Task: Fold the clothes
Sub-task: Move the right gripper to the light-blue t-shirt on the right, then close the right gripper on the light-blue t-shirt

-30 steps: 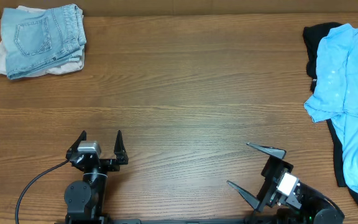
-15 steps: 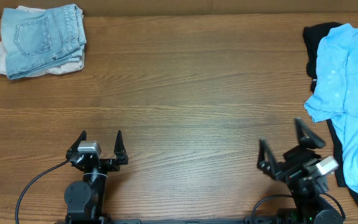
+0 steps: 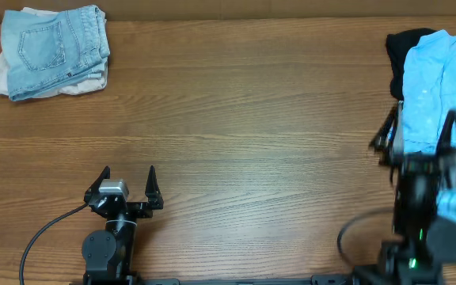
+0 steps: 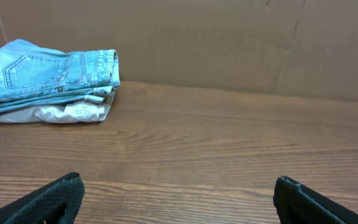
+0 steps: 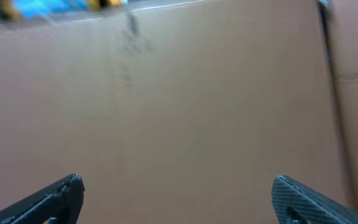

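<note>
A brown cardboard wall point(image 4: 229, 43) backs the wood-grain table point(image 3: 252, 103).

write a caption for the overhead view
Open right gripper beside the sky-blue T-shirt on a black shirt; left gripper open, folded jeans far left.

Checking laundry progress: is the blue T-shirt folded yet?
Not folded. The blue T-shirt lies crumpled, with uneven wrinkled edges, draped over the black shirt at the far right.

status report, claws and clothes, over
Left claw open, empty, parked near edge. Right claw open, empty, raised by the shirts. Blue T-shirt crumpled atop black shirt, unfolded. Folded jeans far left, not in the way.
</note>
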Controlling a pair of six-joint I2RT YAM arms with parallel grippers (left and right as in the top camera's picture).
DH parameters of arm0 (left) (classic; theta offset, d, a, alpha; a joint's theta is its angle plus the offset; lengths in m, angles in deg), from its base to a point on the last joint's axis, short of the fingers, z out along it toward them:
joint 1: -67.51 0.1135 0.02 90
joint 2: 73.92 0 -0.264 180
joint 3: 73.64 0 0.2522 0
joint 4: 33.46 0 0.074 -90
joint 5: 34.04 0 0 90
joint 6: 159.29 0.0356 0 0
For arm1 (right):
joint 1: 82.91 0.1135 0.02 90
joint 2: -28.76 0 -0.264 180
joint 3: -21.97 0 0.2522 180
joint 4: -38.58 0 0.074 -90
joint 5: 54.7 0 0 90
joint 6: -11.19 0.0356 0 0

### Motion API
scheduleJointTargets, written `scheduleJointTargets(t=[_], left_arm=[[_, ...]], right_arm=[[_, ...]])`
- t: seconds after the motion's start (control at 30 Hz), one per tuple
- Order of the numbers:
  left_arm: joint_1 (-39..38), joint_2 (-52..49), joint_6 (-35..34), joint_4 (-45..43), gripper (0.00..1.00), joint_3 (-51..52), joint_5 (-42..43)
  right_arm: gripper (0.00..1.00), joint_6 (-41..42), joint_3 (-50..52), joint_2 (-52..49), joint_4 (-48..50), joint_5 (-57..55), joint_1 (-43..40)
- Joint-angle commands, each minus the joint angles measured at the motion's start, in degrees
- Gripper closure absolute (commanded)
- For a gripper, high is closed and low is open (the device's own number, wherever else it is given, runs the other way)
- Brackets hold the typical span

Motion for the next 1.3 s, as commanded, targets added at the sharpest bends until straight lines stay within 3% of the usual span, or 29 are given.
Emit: scheduleJointTargets(t=[0.0,0.3,0.47,0.67,1.03,1.17,1.27], left_arm=[[0.3,0.5,1.1,0.1,0.00,0.2,-0.3],[0.3,0.5,1.1,0.1,0.00,0.2,-0.3],[0.3,0.5,1.0,0.1,0.00,0.2,-0.3],[0.3,0.5,1.1,0.1,0.00,0.2,-0.3],[0.3,0.5,1.1,0.1,0.00,0.2,-0.3],[0.3,0.5,1.1,0.1,0.00,0.2,-0.3],[0.3,0.5,1.1,0.1,0.00,0.2,-0.3]], right_arm=[[0.00,-6.5,-9.3,-11.9,-3.1,-8.2,0.0],[0.00,-6.4,-44.9,-45.6,-36.5,-8.7,-8.7],[0.00,-6.4,-58.8,-60.2,-51.8,-8.2,-14.2],[0.00,-6.4,-59.6,-69.8,-57.5,-8.0,-16.4],[0.00,-6.5,-59.0,-81.9,-58.4,-7.9,-16.5],[0.17,-6.4,-59.0,-85.4,-58.6,-8.7,-17.0],[0.18,-6.4,-59.0,-86.8,-58.8,-9.0,-17.4]])
